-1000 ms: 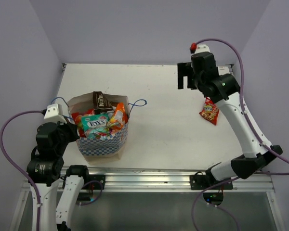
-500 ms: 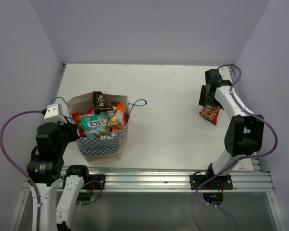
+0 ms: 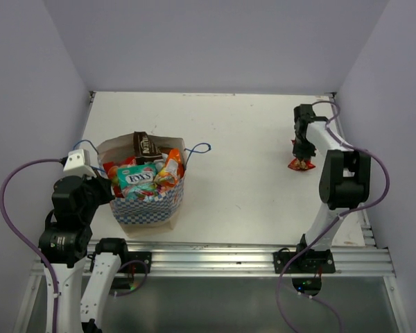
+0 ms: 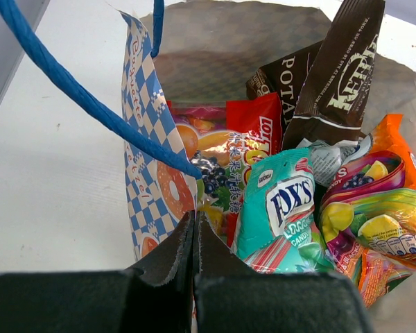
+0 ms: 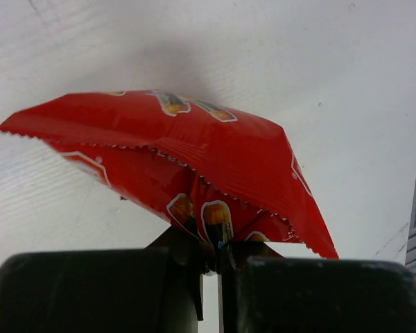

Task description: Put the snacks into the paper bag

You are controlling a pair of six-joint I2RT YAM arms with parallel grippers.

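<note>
The right gripper [image 5: 218,255] is pinched tight on the middle of a red snack packet [image 5: 194,146], at the right side of the white tabletop [image 3: 236,139]. The left gripper [image 4: 193,239] is squeezed shut on the side of the paper bag [image 3: 151,206], which is full of snacks [image 3: 140,177].

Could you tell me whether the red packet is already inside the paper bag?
No, the right hand pinches the crinkly red snack packet far right of the white checked paper bag.

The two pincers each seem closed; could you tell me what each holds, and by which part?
Right pincer: red packet, by its bunched-up middle. Left pincer: bag, by its wall's edge.
</note>
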